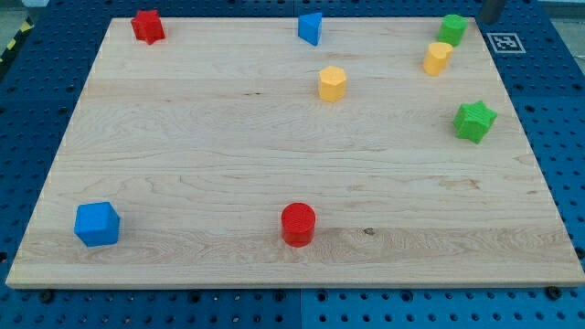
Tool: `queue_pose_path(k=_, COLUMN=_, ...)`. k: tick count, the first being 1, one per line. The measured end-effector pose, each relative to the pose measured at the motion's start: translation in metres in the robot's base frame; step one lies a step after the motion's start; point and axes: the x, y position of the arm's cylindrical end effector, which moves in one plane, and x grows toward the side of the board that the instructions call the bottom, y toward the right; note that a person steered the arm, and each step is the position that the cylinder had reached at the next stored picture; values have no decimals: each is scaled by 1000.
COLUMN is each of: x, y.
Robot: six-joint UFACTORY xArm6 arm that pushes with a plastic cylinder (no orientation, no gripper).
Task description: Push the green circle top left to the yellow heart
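The green circle (452, 28) stands near the board's top right corner. The yellow heart (438, 58) sits just below it and slightly to the left, with a small gap between them. A dark rod shows at the view's top edge, and my tip (488, 20) is just right of the green circle, over the board's top right corner. It touches no block.
The wooden board (183, 164) also holds a yellow hexagon (332, 83), a green star (474, 121), a blue triangle (311, 28), a red star (147, 26), a blue cube (97, 224) and a red cylinder (298, 224). A marker tag (505, 42) lies beside the top right corner.
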Motion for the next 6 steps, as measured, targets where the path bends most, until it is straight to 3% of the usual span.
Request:
queue_pose_path(k=1, x=22, y=-5)
queue_pose_path(k=3, x=22, y=-19)
queue_pose_path(k=6, x=22, y=-95)
